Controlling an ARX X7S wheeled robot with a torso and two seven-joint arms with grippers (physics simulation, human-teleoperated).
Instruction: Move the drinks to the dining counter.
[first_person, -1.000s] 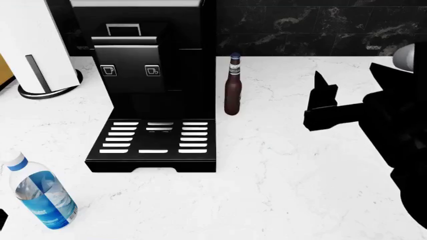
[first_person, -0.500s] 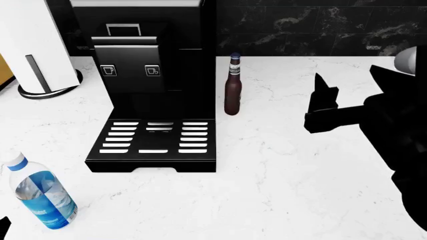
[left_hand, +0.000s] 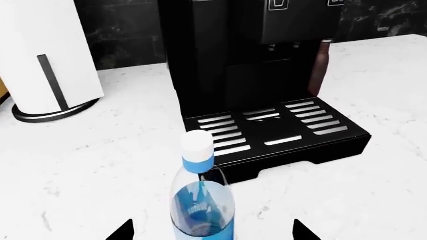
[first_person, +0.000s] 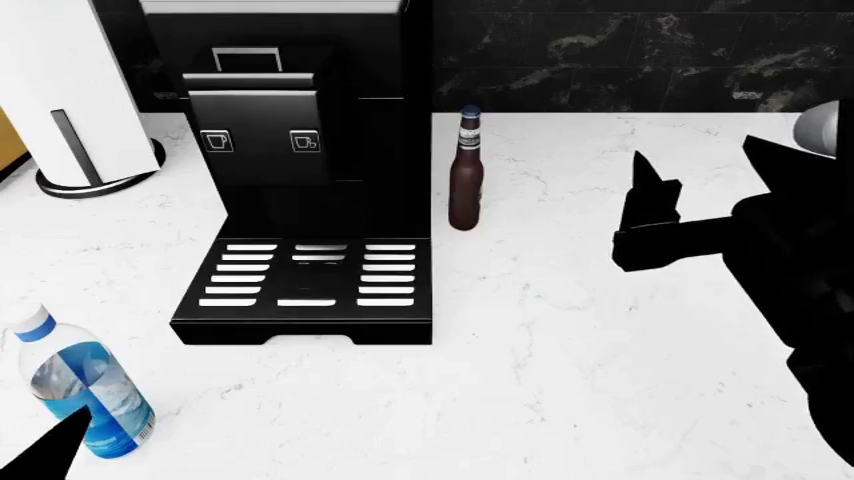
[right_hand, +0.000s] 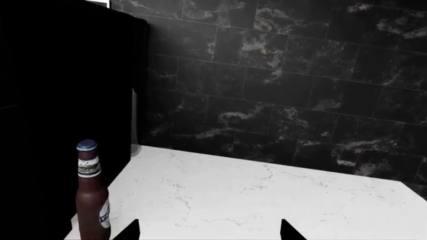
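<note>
The clear water bottle (first_person: 83, 390) with blue label and cap stands at the near left of a white marble counter (first_person: 587, 340). My left gripper (left_hand: 212, 235) is open, and the water bottle (left_hand: 200, 205) stands between and just ahead of its fingertips (first_person: 54, 455). The dark brown beer bottle (first_person: 465, 175) stands right of the coffee machine. My right gripper (first_person: 654, 215) is open and empty, hovering well to the right of the beer bottle (right_hand: 92, 200). The right gripper's tips also show in the right wrist view (right_hand: 209, 232). The dining counter is out of view.
A tall black coffee machine (first_person: 300, 170) with a slotted drip tray (first_person: 310, 285) stands between the two bottles. A white paper towel roll (first_person: 67, 90) on a black stand is at the back left. A black marble wall (first_person: 627, 55) bounds the counter's rear.
A left fingertip has come into the head view at the bottom left, beside the water bottle. The right gripper has drifted slightly right. Both bottles stand where they were.
</note>
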